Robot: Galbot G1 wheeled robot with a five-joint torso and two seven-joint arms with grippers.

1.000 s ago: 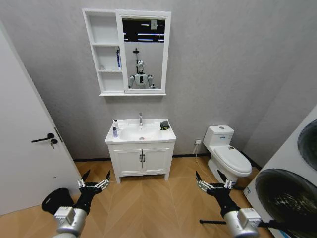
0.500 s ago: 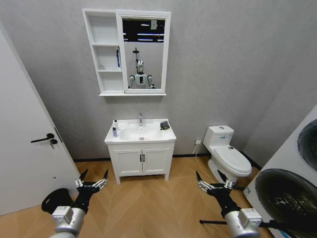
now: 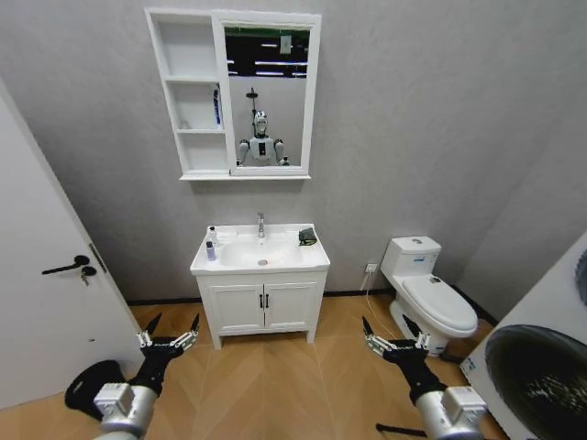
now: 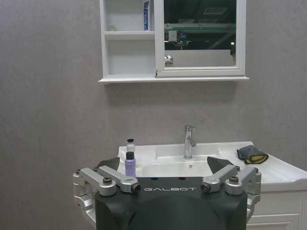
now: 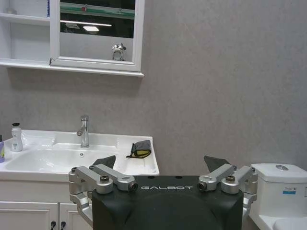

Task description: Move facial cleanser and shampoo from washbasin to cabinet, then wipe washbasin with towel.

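I'm on the approach, well short of the washbasin (image 3: pixel 260 254), left gripper (image 3: pixel 167 335) and right gripper (image 3: pixel 393 338) both spread empty, two bottles (image 3: pixel 211 245) on its left rim, towel (image 3: pixel 306 236) far right; closing in comes next.

The one word that can be read here is "GALBOT", in pale capitals across the black housing of the left gripper (image 4: pixel 163 175), and the same again across the black housing of the right gripper (image 5: pixel 158 173). The toilet tank (image 5: pixel 283 179) carries a small blue label, too small to make out.
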